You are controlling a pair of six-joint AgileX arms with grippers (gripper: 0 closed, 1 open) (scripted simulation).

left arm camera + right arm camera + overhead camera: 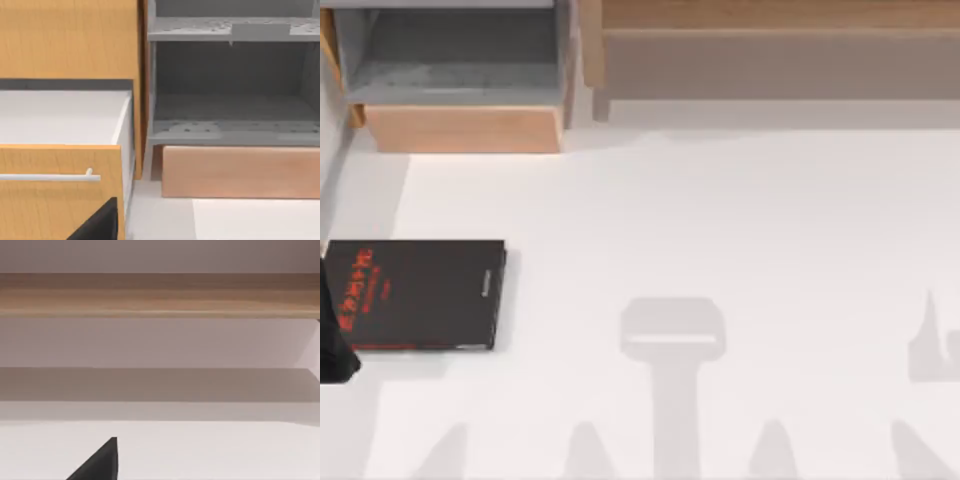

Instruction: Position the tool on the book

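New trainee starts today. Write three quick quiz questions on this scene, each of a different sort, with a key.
1. True or false: the book lies flat near the table's left edge in the top view.
2. The lettering on the book's cover is: A) white B) red C) blue.
3. Fill in: in the left wrist view, the open drawer has a pale bar ____ on its wooden front.

Key: 1 true; 2 B; 3 handle.

The book is black with red lettering and a thin pale page edge. The table is white. The drawer front is orange wood-grain; the shelves are speckled grey.
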